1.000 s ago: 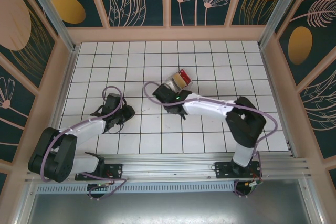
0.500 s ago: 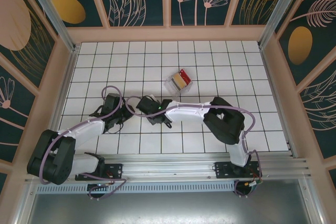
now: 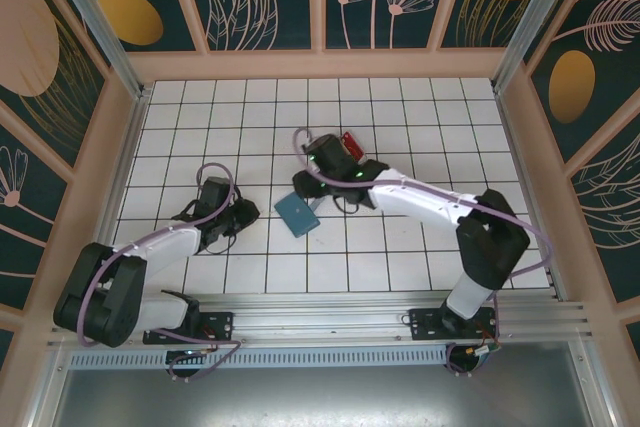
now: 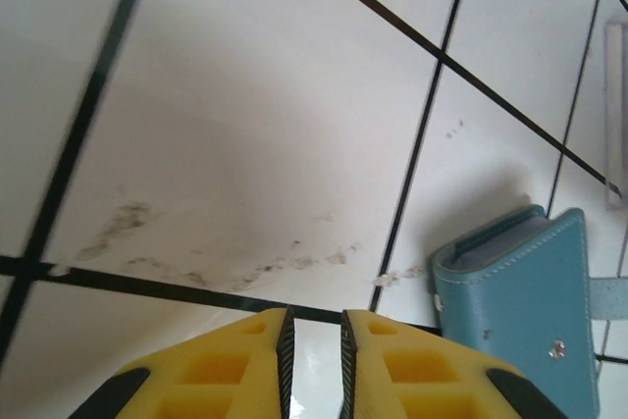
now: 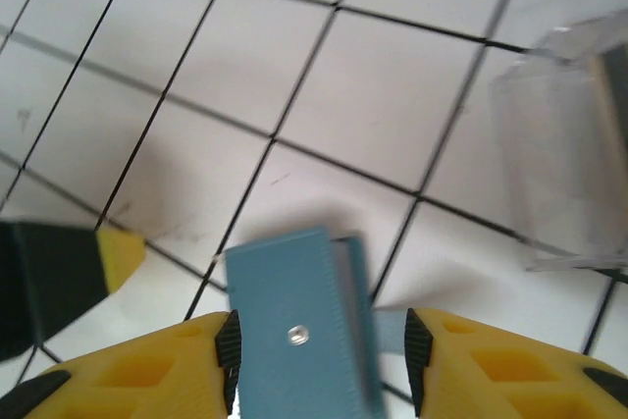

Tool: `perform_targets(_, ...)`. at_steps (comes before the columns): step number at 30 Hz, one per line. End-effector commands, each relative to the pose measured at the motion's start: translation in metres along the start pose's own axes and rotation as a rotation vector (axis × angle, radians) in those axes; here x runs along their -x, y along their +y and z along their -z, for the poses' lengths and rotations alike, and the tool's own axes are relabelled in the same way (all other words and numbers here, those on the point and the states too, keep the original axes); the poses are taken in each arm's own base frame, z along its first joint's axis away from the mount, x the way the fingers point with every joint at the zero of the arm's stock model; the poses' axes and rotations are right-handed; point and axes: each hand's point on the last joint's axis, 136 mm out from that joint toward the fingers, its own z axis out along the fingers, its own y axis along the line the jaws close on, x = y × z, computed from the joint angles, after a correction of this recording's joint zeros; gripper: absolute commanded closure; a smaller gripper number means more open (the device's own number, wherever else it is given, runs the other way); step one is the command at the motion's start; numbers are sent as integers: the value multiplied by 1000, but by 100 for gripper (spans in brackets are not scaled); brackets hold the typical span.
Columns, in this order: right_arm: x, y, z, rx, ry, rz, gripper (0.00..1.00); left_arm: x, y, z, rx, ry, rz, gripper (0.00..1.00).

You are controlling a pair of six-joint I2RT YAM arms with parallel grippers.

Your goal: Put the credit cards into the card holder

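Observation:
The clear box of cards sits mid-table, partly hidden under my right arm; a red credit card (image 3: 350, 139) shows at its far edge. In the right wrist view the box (image 5: 564, 164) is a blurred clear shape at the upper right. My right gripper (image 3: 308, 179) hovers just in front and left of it, open (image 5: 322, 340); the teal wallet lies on the tiles below, between its spread fingers. My left gripper (image 3: 240, 215) rests low on the left, its fingers (image 4: 312, 326) a narrow gap apart with nothing between them.
The teal folding wallet (image 3: 297, 214) lies flat on the white tiles between the two grippers, and shows at the right of the left wrist view (image 4: 530, 311). A finger of the left gripper (image 5: 118, 252) is just left of it. Wooden walls ring the tiled floor.
My right gripper swung left and forward, opened, then pulled back towards the clear box. The teal wallet now lies on the tiles. The left arm stayed still.

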Motion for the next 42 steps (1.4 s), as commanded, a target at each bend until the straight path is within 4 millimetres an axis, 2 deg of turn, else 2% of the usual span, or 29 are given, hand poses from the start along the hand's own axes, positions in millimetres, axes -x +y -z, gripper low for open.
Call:
perform_targets(1,-13,-16,-6,106,61,-109,54,4,-32,-2,-107,25,-51,77)
perform_targets(7,-27,-36,-18,191,129,-193,61,5,-55,-6,-146,51,-95,78)
perform_targets(17,-53,-52,-44,184,202,-232,65,-3,-87,-15,-209,103,-159,78)
perform_targets(22,-54,-60,-48,162,196,-248,67,-11,-90,-22,-216,131,-166,79)
perform_targets(29,-60,-61,-55,173,216,-257,69,-23,-91,-36,-202,169,-168,79)
perform_targets(35,-55,-54,-55,212,211,-270,75,-26,-82,-42,-155,180,-163,79)
perform_targets(42,-59,-51,-57,235,226,-280,75,-28,-79,-44,-149,184,-157,79)
